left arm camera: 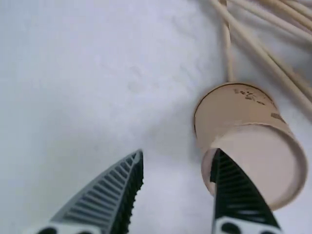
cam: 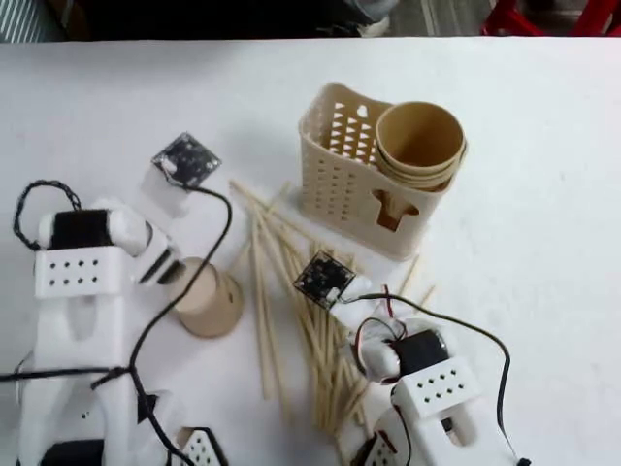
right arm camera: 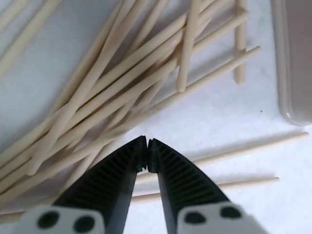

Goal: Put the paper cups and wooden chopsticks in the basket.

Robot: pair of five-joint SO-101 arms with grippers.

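One cup (cam: 207, 301) (inverted), 8 o'clock of basket (cam: 335, 184); left gripper (left arm camera: 178, 153) gapes beside it. Straddle squarely before closing. Right gripper (right arm camera: 147, 144) clenched, empty.

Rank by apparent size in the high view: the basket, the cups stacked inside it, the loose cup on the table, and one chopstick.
1. basket
2. stacked cups: the stack sits higher, likely nearer the camera
3. loose cup
4. single chopstick: long but by far the thinnest
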